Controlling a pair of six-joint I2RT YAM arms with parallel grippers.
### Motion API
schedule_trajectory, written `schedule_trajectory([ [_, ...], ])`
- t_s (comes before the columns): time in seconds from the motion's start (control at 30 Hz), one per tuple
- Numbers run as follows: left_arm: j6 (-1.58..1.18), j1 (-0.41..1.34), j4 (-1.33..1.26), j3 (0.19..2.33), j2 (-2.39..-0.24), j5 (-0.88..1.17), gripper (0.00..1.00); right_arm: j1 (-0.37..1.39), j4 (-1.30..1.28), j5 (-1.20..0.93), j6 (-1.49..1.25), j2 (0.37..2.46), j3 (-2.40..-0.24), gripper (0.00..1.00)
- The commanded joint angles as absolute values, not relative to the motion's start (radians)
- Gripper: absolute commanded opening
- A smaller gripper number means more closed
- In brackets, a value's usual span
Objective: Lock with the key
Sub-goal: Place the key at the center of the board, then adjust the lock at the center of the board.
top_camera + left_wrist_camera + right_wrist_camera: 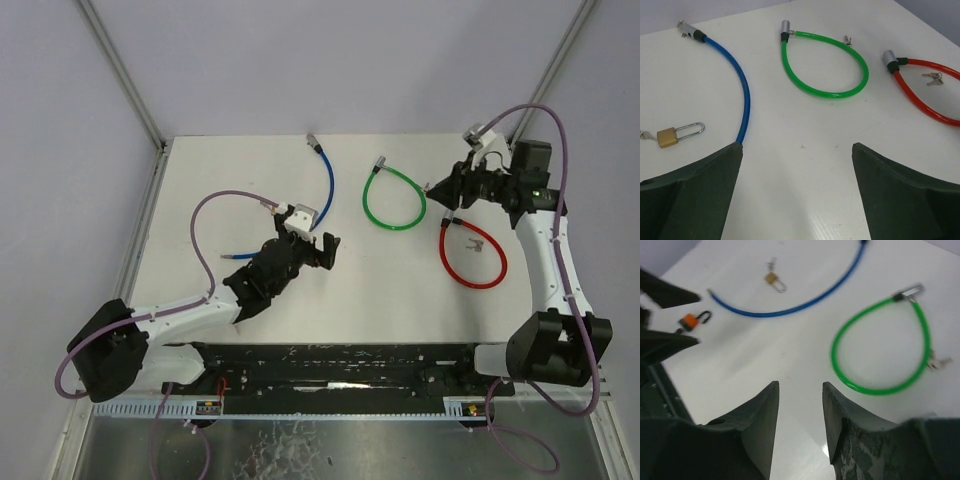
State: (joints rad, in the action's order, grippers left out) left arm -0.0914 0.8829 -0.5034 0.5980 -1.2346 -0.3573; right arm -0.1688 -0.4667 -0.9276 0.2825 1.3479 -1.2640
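Both grippers hung empty with jaws parted: the left gripper (pixel 796 146) wide, facing the locks, the right gripper (pixel 800 385) narrower, near the green lock (pixel 834 347), probably because its key (pixel 939 361) (untouched) lay just beside the loop.

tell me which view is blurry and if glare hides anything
Right wrist view: soft throughout, the green cable lock and orange padlock smeared. Left wrist view: sharp, with only thin highlights on the green cable lock; the brass padlock reads crisply. Top external view: even light, faint shadows, no glare on the table.
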Motion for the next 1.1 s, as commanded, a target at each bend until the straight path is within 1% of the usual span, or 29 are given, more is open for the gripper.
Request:
schedule_trajectory([
  [0.0,-0.211,0.815,-0.408,0.612,-1.215,-0.306,0.89,-0.089,-0.311,-1.150,0.121,1.277,-1.198,0.48],
  [0.1,-0.333,0.780,-0.318,0.622,-1.208,-0.278,0.89,-0.088,-0.179,-1.175,0.099,1.232,-1.088,0.52],
  [0.27,-0.462,0.778,-0.276,0.574,-1.197,-0.234,0.88,-0.089,-0.177,-1.178,0.148,1.210,-1.022,0.53],
  [0.33,-0.478,0.778,-0.247,0.569,-1.198,-0.246,0.88,-0.088,-0.180,-1.177,0.153,1.217,-1.014,0.53],
  [0.4,-0.476,0.777,-0.219,0.571,-1.202,-0.303,0.87,-0.087,-0.171,-1.191,0.140,1.223,-1.005,0.53],
  [0.43,-0.466,0.776,-0.189,0.582,-1.213,-0.341,0.84,-0.085,-0.171,-1.197,0.139,1.225,-1.004,0.53],
  [0.6,-0.333,0.776,0.075,0.800,-1.362,-0.496,0.84,-0.074,-0.177,-1.196,0.138,1.219,-1.000,0.53],
  [0.67,-0.298,0.774,0.141,0.865,-1.410,-0.520,0.84,-0.072,-0.179,-1.195,0.142,1.216,-1.002,0.53],
  [0.8,-0.265,0.711,0.186,0.927,-1.447,-0.454,0.86,-0.071,-0.185,-1.191,0.151,1.215,-1.001,0.53],
  [0.9,-0.249,0.627,0.203,0.948,-1.447,-0.320,0.86,-0.069,-0.192,-1.187,0.159,1.215,-1.003,0.53],
  [1.07,-0.258,0.533,0.169,0.913,-1.411,-0.243,0.85,-0.069,-0.199,-1.189,0.168,1.222,-1.004,0.53],
])
